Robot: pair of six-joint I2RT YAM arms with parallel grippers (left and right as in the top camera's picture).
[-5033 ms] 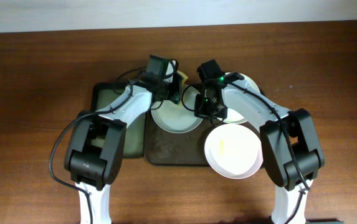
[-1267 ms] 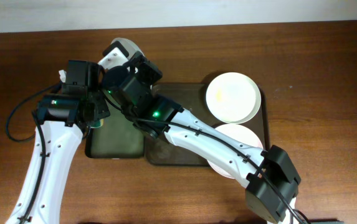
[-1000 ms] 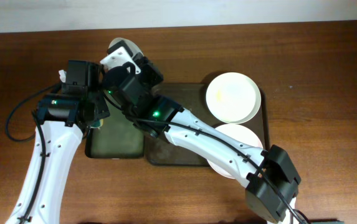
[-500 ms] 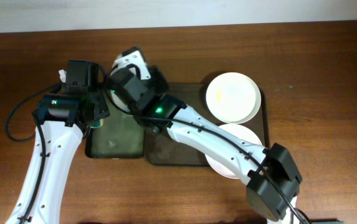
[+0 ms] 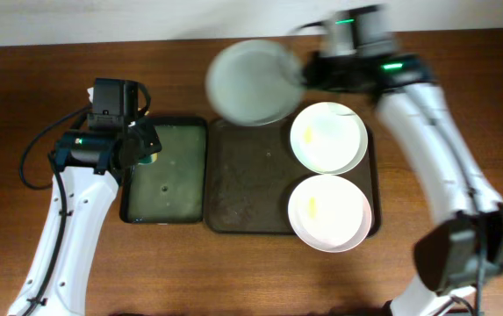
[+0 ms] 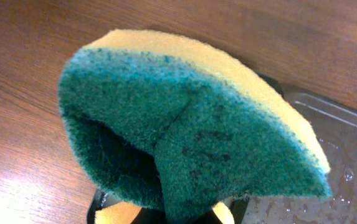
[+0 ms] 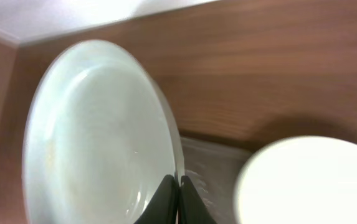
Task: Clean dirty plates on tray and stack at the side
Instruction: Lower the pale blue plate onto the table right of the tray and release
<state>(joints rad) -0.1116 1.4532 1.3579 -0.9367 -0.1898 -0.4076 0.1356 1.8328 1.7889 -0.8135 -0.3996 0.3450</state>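
Left pincer [image 5: 144, 149]: clamped on the sponge [image 6: 190, 143], above the green tray's [image 5: 165, 180] edge.
Right pincer [image 7: 173, 194]: clamped on the held plate's [image 5: 251, 83] rim, over the brown tray's [image 5: 242, 184] far edge.
Other plates [image 5: 327, 138]: two, laid on the brown tray's right half.

Rough green scouring face on yellow foam sponge [image 6: 187, 140], glossy white plate [image 7: 94, 146], smooth wood-grain table [image 5: 466, 53]

Setting: probably a robotics lab bench, staged as a dishwashing station. Evidence: left arm [image 5: 68, 219] and right arm [image 5: 440, 140], white-and-black, at a wood-grain table [image 5: 497, 88]; plain pale wall [image 5: 75, 17] behind. Props: brown tray [image 5: 242, 184], green tray [image 5: 176, 167], plates [image 5: 328, 138], sponge [image 6: 184, 143].
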